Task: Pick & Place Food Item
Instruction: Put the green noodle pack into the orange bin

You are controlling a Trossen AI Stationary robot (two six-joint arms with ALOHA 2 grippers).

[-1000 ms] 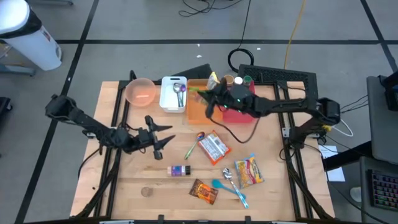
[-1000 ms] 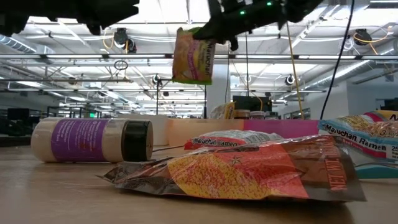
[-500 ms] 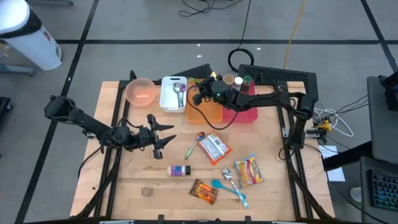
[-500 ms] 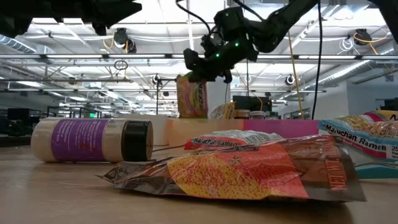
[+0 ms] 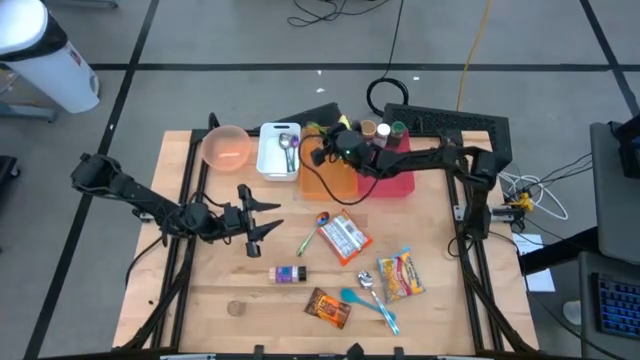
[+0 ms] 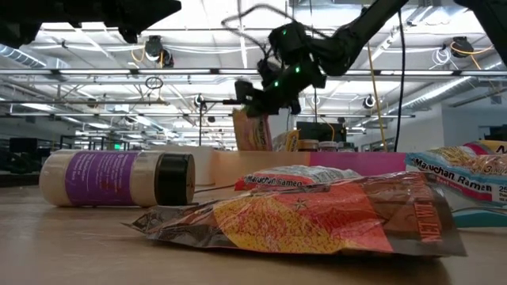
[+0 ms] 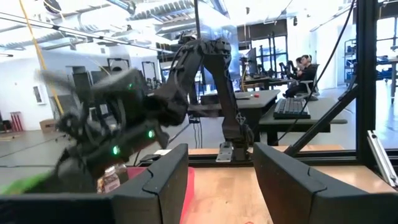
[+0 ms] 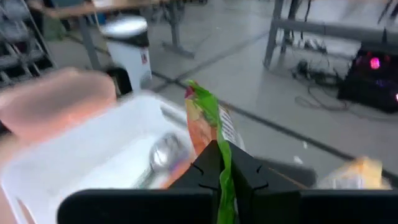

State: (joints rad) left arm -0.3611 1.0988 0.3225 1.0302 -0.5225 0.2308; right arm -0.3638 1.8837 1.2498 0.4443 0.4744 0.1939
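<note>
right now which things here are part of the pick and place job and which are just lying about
In the job:
- right gripper, shut on the food packet
- orange bin

Lying about:
- ramen packs
- purple-label bottle
- pink bowl
- blue spoon
- left gripper, idle

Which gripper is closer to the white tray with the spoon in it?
Right. The right gripper, shut on a food packet, hangs just beside the white tray. The left gripper hovers apart from it, over the table's middle.

A pink bowl [image 5: 226, 146] stands at the far side of the wooden table [image 5: 210, 290], just beside a white tray [image 5: 271, 158] with a metal spoon [image 5: 287, 142] in it. A purple-labelled bottle [image 5: 288, 274] lies on its side.
</note>
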